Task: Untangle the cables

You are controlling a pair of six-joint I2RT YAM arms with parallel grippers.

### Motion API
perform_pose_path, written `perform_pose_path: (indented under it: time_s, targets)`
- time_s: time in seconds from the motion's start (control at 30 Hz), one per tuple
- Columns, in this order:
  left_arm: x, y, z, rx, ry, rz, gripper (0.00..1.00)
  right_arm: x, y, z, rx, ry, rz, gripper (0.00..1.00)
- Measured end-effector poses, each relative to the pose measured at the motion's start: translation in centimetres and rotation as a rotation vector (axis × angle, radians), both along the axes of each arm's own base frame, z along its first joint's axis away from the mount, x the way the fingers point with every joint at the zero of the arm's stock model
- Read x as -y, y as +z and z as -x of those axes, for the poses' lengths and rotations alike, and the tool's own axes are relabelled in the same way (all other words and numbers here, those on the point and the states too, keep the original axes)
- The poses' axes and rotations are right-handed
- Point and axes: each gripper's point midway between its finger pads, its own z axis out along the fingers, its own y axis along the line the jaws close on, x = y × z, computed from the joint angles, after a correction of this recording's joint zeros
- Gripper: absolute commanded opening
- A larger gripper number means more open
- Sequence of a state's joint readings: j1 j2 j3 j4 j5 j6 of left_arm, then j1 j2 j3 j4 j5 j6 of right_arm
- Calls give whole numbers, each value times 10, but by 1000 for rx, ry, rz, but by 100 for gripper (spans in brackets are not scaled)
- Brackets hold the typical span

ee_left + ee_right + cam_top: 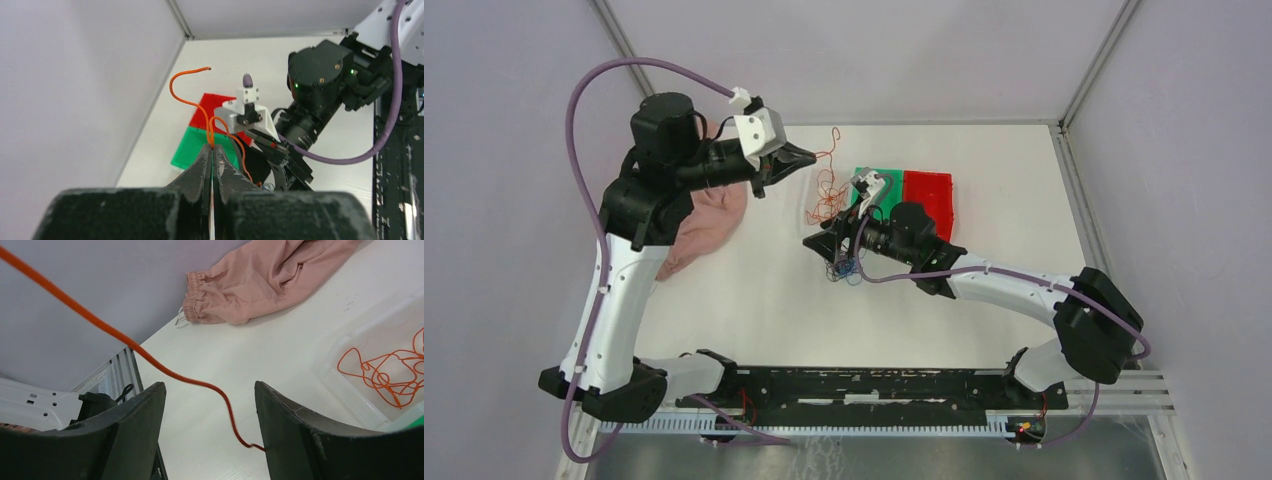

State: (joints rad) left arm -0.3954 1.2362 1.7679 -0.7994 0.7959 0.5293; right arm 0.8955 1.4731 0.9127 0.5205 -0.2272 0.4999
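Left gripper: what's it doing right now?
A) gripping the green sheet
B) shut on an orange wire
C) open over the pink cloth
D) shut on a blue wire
B: the left wrist view shows the left gripper closed, the orange wire rising from between its tips.

Orange-red cable (pixel 824 185): thin, curly, loose loops, one strand raised off counter (pixel 754 300). Blue and dark cables (pixel 845 270): small tangled clump nearby.
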Motion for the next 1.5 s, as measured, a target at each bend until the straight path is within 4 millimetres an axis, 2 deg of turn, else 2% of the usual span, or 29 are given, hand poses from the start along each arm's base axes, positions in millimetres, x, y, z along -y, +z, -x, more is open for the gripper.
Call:
perform_pose_path:
  time_s: [0.17,0.37,0.47,0.63,0.8,1.0,1.2,1.33,1.43,1.5]
  targets:
    - [3,37,0,81,6,80,3,-1,3,0,0,-2,-13,70]
    - [5,64,-1,138,9,150,3,-1,7,-3,4,-19,-36,69]
    - [5,82,1,172,12,189,3,-3,3,-6,-1,-26,-36,68]
    - [2,119,8,263,10,258,3,-5,-28,-8,-48,-34,7,65]
    - [-1,143,13,329,15,300,3,-2,-58,-5,-100,-44,47,64]
    - [-6,169,10,406,55,350,3,3,-76,-2,-125,-53,58,64]
    - [-19,201,5,508,139,421,3,12,-119,0,-189,-85,107,65]
    - [-23,210,4,532,164,440,3,18,-138,3,-230,-105,132,67]
    - [-23,205,-1,524,179,437,3,20,-133,1,-225,-119,128,69]
    - [-23,192,-7,498,193,425,3,24,-121,0,-209,-133,122,69]
